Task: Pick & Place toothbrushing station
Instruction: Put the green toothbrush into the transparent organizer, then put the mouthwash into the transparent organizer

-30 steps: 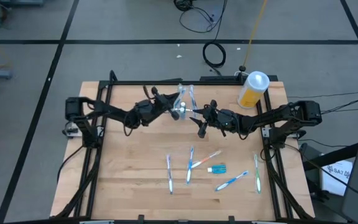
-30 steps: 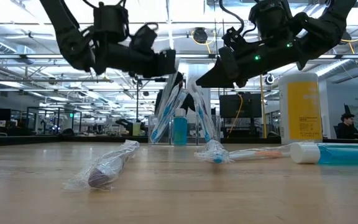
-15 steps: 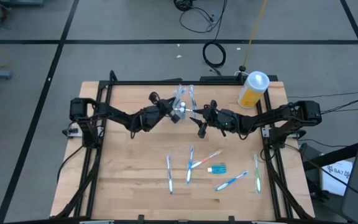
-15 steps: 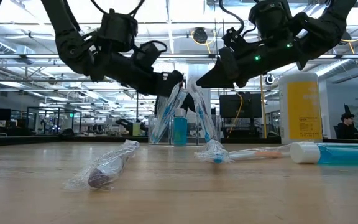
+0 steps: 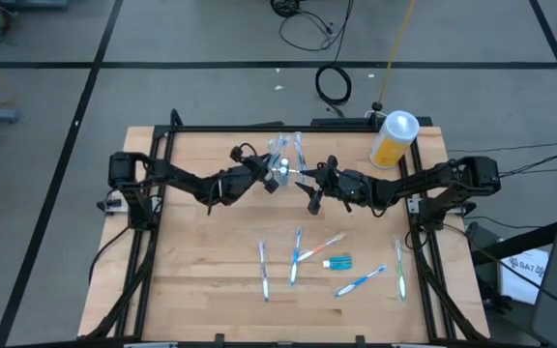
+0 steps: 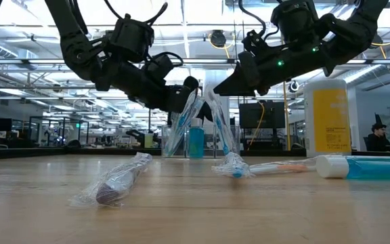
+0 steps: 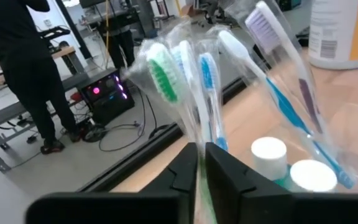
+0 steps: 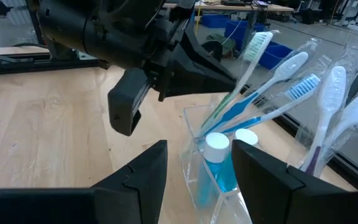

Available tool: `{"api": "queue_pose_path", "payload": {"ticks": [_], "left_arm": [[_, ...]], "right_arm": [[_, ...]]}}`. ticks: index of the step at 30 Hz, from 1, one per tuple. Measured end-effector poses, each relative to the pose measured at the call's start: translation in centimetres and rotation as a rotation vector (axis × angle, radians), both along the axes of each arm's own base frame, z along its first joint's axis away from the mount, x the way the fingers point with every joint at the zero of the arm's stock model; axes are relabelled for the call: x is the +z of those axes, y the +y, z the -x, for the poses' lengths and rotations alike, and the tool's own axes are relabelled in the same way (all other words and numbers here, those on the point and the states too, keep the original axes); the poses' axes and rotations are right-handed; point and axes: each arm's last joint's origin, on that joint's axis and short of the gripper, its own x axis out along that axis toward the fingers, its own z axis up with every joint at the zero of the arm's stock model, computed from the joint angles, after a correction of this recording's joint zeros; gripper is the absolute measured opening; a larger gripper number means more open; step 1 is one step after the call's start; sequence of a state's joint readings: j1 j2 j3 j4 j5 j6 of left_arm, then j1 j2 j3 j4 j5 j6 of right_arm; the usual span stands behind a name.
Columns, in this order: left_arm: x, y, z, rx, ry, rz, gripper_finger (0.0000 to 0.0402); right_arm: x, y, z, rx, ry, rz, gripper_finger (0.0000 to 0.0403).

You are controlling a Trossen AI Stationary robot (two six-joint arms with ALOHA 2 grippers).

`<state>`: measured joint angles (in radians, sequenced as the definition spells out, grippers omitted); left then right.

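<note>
A robotics lab: framed wooden table (image 5: 211, 251), floor cables (image 5: 334, 84), monitors (image 6: 254, 115) behind.

The table (image 5: 211, 261) is pale wood with a visible grain and a smooth, faintly satin finish. The cup (image 8: 219, 180) is clear, glossy plastic — thin-walled and see-through. The toothbrushes (image 7: 204, 81) standing in it have smooth plastic handles and sit in crinkly transparent wrappers that catch the light. The small bottles of blue liquid show smooth white plastic caps. The left end effector (image 7: 201, 168) and right end effector (image 8: 197, 162) are matt black plastic. The yellow bottle (image 5: 393, 140) is smooth plastic with a white cap.
</note>
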<state>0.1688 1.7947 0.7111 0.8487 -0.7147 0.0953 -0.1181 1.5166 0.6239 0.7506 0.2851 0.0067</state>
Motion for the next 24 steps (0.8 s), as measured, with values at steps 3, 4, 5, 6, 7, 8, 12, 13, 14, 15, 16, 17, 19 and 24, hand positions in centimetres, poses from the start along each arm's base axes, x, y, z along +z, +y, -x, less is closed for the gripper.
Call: {"api": "queue_pose_path", "payload": {"ticks": [3, 4, 5, 6, 7, 8, 12, 13, 14, 15, 16, 17, 19, 24], "left_arm": [[0.0, 0.0, 0.0, -0.008, 0.001, 0.002, 0.0066], [0.0, -0.1, 0.0, -0.011, 0.001, 0.003, 0.0074], [0.0, -0.1, 0.0, -0.013, 0.001, 0.003, 0.0082], [-0.1, -0.2, -0.1, -0.016, 0.004, 0.003, 0.009], [0.0, -0.3, 0.0, -0.018, 0.007, 0.004, 0.0098], [0.1, -0.4, 0.0, -0.02, 0.017, 0.005, 0.0105], [1.3, -0.8, 0.5, -0.023, 0.024, 0.031, 0.0124], [1.7, -0.9, 0.8, -0.022, 0.029, 0.043, 0.0126], [2.1, -1.1, 1.1, -0.022, 0.038, 0.052, 0.0126], [2.6, -1.2, 1.4, -0.022, 0.051, 0.061, 0.0126], [3.1, -1.4, 1.8, -0.022, 0.063, 0.069, 0.0126], [3.7, -1.5, 2.2, -0.026, 0.073, 0.072, 0.0127], [4.8, -1.9, 3.1, -0.033, 0.098, 0.077, 0.0127], [7.5, -2.7, 5.4, -0.047, 0.112, 0.097, 0.0127]], "right_arm": [[0.0, 0.0, 0.0, 0.0, 0.0, 0.0, 0.0173], [0.0, 0.0, 0.0, 0.0, 0.0, 0.0, 0.0173], [0.0, 0.0, 0.0, 0.0, 0.0, 0.0, 0.0173], [0.0, 0.0, 0.0, 0.0, 0.0, 0.0, 0.0173], [0.0, 0.0, 0.0, 0.0, 0.0, 0.0, 0.0173], [0.0, 0.0, 0.0, 0.0, 0.0, 0.0, 0.0173], [0.0, 0.0, 0.0, 0.002, 0.0, -0.001, 0.0173], [0.0, 0.0, 0.0, 0.002, 0.0, -0.001, 0.0173], [0.0, 0.0, 0.0, 0.002, 0.0, -0.001, 0.0173], [0.0, 0.0, 0.0, 0.002, 0.0, -0.001, 0.0173], [0.0, 0.0, 0.0, 0.002, 0.001, -0.001, 0.0173], [0.0, 0.0, 0.0, 0.002, 0.001, -0.001, 0.0173], [0.0, 0.0, 0.0, 0.002, -0.001, -0.005, 0.0173], [0.0, 0.2, -0.1, 0.055, -0.003, -0.01, 0.0173]]}}
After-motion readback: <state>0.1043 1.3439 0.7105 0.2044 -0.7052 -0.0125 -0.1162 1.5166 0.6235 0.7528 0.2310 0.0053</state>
